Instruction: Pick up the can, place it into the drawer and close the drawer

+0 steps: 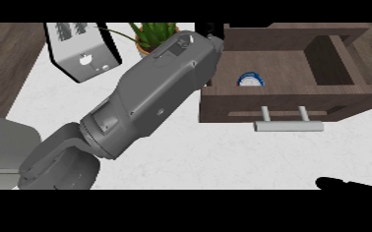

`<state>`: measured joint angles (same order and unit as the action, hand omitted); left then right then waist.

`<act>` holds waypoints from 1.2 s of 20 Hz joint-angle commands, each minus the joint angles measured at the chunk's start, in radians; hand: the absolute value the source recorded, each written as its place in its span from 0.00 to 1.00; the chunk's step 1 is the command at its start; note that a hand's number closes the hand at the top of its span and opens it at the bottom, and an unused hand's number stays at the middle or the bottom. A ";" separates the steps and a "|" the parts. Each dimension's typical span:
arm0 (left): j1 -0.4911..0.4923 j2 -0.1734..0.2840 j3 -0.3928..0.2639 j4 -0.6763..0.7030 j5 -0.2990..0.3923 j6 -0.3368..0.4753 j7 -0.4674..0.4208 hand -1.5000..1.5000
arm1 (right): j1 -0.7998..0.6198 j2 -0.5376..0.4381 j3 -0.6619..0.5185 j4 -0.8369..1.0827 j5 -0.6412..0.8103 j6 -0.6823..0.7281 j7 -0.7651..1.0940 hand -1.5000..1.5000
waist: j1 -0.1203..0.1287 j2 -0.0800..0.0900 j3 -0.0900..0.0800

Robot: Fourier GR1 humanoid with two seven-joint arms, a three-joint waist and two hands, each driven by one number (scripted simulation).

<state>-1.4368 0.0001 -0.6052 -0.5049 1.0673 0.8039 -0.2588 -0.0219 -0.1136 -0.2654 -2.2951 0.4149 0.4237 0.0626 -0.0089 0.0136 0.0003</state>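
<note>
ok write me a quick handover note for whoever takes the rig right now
Left hand: hidden behind its own forearm, which reaches up to the drawer's left wall; fingers can't be seen.
Right hand: only a dark bit shows at the lower right edge, away from everything; fingers can't be judged.
Can: inside the drawer, at its left side.
Drawer: open, handle facing the robot.
Done: can is in the drawer.
Left: pull the left arm clear, then push the drawer shut.
</note>
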 commanded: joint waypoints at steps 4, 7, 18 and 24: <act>0.020 0.000 0.006 -0.023 -0.023 0.023 0.033 0.00 | -0.161 0.007 0.185 0.232 0.324 -0.151 -0.065 0.00 | 0.021 -0.008 0.000; 0.067 0.052 0.007 -0.055 -0.051 -0.015 0.044 0.00 | -0.213 -0.015 0.224 0.326 0.415 -0.184 -0.065 0.00 | 0.038 -0.013 -0.001; 0.045 0.144 0.012 -0.110 -0.110 0.016 0.141 0.00 | -0.436 -0.037 0.353 0.829 0.703 -0.382 -0.151 0.00 | 0.038 -0.008 0.000; 0.155 0.195 -0.007 -0.264 -0.148 0.073 0.186 0.00 | -0.591 -0.012 0.301 1.121 0.761 -0.492 -0.127 0.00 | 0.051 -0.014 0.000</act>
<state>-1.3229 0.1662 -0.6052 -0.7025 0.9432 0.8443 -0.1005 -0.5249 -0.1394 0.0417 -1.3350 1.1219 -0.0122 -0.0786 0.0408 0.0022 0.0003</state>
